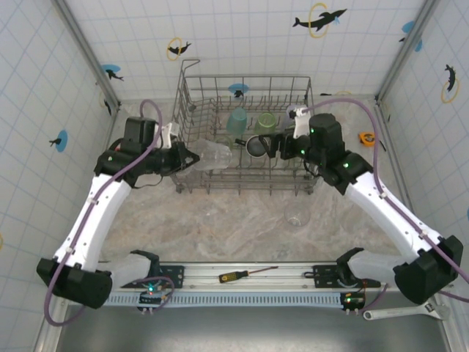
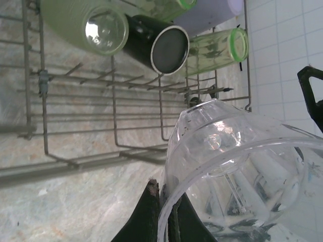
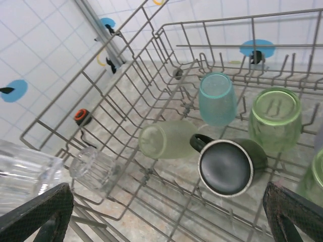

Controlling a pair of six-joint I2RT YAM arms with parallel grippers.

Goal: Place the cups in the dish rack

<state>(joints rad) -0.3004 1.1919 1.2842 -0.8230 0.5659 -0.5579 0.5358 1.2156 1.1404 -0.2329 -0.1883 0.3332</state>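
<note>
Closed on a clear glass at the left gripper. From the left wrist, one dark finger pressed against the rim of that clear glass, mouth toward the camera, base pointing away. Held on its side over the 9 o'clock end of the dish rack, at 3 o'clock of the jaws in the top view.

Spread wide at the right gripper, with nothing between the jaws. Fingers at the two bottom corners of the right wrist view, well apart. Poised over the 3 o'clock half of the rack, pointing toward 9 o'clock, just beside a black mug.

Inside the rack, from the right wrist:
- black mug, round end to the camera, handle at 10 o'clock
- a pale green cup on its side, at 9 o'clock of the mug
- a teal cup propped among the tines at 12 o'clock
- a second green cup at 1 o'clock

At the top edge of the left wrist view, a lavender cup.

Out on the marbled table, at 6 o'clock of the rack and apart from it, a second clear glass, upright. Nearer the arm bases, a screwdriver. At 4 o'clock, a wrench. At 3 o'clock of the rack, an orange tape measure.
</note>
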